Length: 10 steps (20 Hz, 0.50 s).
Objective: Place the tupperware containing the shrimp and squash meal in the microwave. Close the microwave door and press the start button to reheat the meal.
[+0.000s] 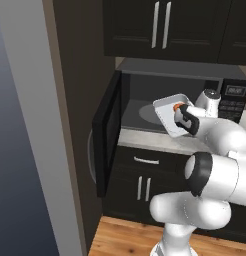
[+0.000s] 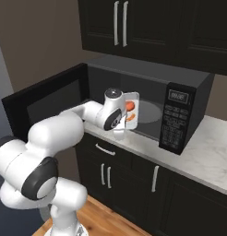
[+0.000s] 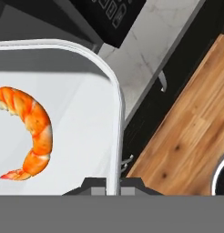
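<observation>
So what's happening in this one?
The white arm's tool is clamped on the rim of the shallow translucent white tupperware tray, carrying it in front of the open cavity of the black microwave. The orange curved shrimp lies in the tray. The black glass-windowed microwave door stands wide open; the tray isn't set down inside yet.

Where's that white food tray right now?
The tray is in the air, tilted, at the mouth of the open microwave, above the counter edge. The jaws pinch its rim, and a shrimp lies inside.
</observation>
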Tool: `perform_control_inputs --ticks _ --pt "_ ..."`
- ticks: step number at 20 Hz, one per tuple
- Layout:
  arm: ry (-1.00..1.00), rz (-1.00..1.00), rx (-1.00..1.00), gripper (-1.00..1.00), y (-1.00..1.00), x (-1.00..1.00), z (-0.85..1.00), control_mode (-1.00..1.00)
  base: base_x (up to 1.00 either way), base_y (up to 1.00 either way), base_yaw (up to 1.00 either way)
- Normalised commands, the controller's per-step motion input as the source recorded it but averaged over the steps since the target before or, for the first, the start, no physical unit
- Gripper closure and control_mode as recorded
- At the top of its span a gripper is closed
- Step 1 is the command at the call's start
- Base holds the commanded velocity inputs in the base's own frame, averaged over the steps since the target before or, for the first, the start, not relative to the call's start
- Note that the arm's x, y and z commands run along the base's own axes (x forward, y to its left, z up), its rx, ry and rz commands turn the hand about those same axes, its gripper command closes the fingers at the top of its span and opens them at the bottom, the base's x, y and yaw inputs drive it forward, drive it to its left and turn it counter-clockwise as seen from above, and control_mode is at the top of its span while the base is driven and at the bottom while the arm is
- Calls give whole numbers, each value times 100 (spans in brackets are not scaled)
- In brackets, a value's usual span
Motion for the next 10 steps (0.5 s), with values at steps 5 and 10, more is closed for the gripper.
perform_control_inputs --ticks 5,10 --pt "0 0 0 100 -14 21 -33 -100 0 0 0" --pt "-1 0 0 100 -15 22 -25 -100 0 0 0"
